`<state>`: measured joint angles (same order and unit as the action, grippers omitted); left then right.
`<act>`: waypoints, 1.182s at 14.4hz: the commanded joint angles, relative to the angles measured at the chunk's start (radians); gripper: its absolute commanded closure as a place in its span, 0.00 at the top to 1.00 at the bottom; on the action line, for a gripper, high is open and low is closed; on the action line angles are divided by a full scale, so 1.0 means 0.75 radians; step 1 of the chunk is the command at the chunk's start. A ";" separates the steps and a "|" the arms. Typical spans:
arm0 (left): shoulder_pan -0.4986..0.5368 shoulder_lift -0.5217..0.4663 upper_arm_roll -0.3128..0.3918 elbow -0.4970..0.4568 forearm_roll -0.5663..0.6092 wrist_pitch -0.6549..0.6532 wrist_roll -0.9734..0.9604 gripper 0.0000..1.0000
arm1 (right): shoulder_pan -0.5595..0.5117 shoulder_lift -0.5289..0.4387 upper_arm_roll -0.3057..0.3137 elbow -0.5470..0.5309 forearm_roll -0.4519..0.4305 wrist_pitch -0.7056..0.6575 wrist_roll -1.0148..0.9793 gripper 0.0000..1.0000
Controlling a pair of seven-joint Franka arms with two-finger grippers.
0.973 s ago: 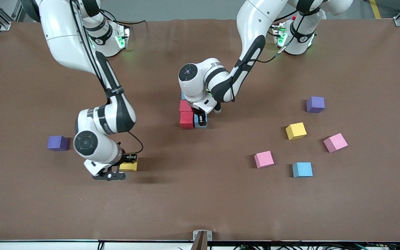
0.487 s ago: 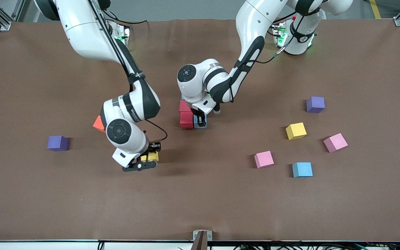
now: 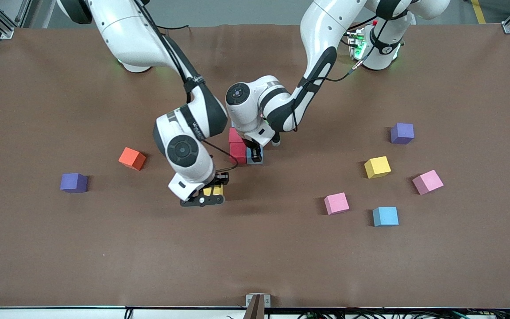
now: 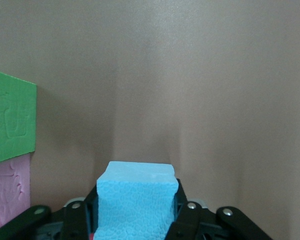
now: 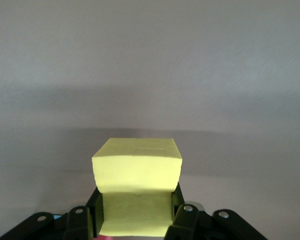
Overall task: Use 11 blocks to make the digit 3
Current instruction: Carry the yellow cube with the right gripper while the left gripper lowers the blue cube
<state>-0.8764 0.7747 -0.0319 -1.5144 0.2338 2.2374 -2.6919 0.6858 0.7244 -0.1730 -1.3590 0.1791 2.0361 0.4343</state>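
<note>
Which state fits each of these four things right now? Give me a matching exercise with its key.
Things:
1. yellow block
2. light blue block
3. orange block
4. right gripper

States:
A. lies loose on the table, toward the right arm's end
B. carries a block above the table
C. between the left gripper's jaws, beside the red blocks
D. clamped and lifted off the table

Pairs: 1-D, 2-C, 3-A, 4-B

Even, diffuse overhead light, moderately bright. The brown table [image 3: 60,248] shows no glare. Soft shadows fall toward nine o'clock of each cube on the right, as at the purple cube [image 3: 402,133] there. The front view is sharp; both wrist views are softer and dimmer toward their edges.
</note>
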 commanded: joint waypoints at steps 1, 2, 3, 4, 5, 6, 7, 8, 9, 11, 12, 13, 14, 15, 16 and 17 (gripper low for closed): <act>-0.010 0.047 0.014 0.050 0.020 0.013 0.032 1.00 | 0.010 0.018 -0.002 0.010 0.058 -0.003 0.057 0.49; -0.012 0.039 0.014 0.046 0.022 -0.001 0.043 1.00 | 0.010 0.020 -0.002 0.010 0.058 -0.003 0.055 0.49; -0.010 0.035 0.014 0.046 0.024 -0.023 0.047 1.00 | 0.012 0.024 -0.004 0.008 0.058 -0.003 0.055 0.49; -0.014 0.033 0.014 0.035 0.030 -0.026 0.055 1.00 | 0.018 0.028 -0.004 0.008 0.058 -0.003 0.057 0.49; -0.010 0.012 0.012 0.017 0.030 -0.040 0.075 1.00 | 0.020 0.028 -0.002 0.008 0.058 0.001 0.057 0.49; -0.012 -0.012 0.012 -0.005 0.030 -0.064 0.090 1.00 | 0.020 0.030 -0.004 0.008 0.058 0.001 0.057 0.49; -0.008 -0.037 0.012 -0.020 0.030 -0.073 0.102 1.00 | 0.020 0.034 -0.002 0.008 0.058 0.003 0.057 0.49; -0.005 -0.069 0.012 -0.052 0.030 -0.073 0.112 1.00 | 0.020 0.036 -0.004 0.008 0.058 0.003 0.055 0.49; -0.001 -0.104 0.012 -0.083 0.030 -0.071 0.132 1.00 | 0.020 0.036 -0.002 0.008 0.058 0.003 0.057 0.49; 0.007 -0.188 0.012 -0.169 0.030 -0.069 0.194 1.00 | 0.020 0.038 -0.002 0.008 0.058 0.005 0.057 0.49; 0.011 -0.235 0.012 -0.222 0.032 -0.060 0.228 1.00 | 0.020 0.040 -0.002 0.008 0.058 0.005 0.059 0.49; 0.015 -0.280 0.014 -0.269 0.032 -0.056 0.271 1.00 | 0.020 0.040 -0.002 0.008 0.060 0.005 0.061 0.49; 0.041 -0.315 0.014 -0.306 0.032 -0.054 0.324 1.00 | 0.020 0.044 -0.002 0.006 0.060 0.010 0.063 0.49; 0.074 -0.349 0.014 -0.329 0.044 -0.054 0.384 1.00 | 0.028 0.055 -0.002 0.006 0.064 0.014 0.063 0.49; 0.107 -0.372 0.014 -0.343 0.058 -0.054 0.439 1.00 | 0.031 0.059 -0.002 0.006 0.066 0.014 0.063 0.49; 0.154 -0.388 0.012 -0.343 0.069 -0.054 0.514 1.00 | 0.033 0.069 -0.002 0.006 0.070 0.018 0.063 0.49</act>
<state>-0.8209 0.5520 -0.0180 -1.7086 0.2564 2.1900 -2.3953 0.7010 0.7585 -0.1728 -1.3590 0.2131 2.0386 0.4660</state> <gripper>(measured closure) 0.000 0.454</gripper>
